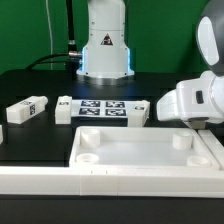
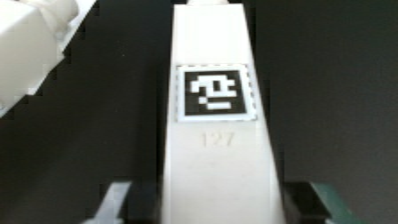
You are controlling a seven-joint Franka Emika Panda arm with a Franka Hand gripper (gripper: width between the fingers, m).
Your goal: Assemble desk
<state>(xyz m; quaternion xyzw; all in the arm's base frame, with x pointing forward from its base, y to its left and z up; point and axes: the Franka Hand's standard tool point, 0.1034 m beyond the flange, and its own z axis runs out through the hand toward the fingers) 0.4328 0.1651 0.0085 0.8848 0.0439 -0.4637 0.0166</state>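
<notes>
One leg (image 2: 217, 120): lies between the gripper (image 2: 214, 203) fingers (image 2: 118, 200)
Grip: fingers close beside leg, touching cannot be told
Tabletop (image 1: 140, 162): lower middle, exterior view

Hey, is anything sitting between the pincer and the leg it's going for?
Nothing visible does. In the wrist view the leg lies right between the fingers of the pincer, one on each side, with nothing wedged in the narrow gaps.

The tabletop (image 1: 140, 150) lay at the table's (image 1: 40, 140) front edge; one leg (image 1: 27, 107) lay near the exterior view's left edge.
</notes>
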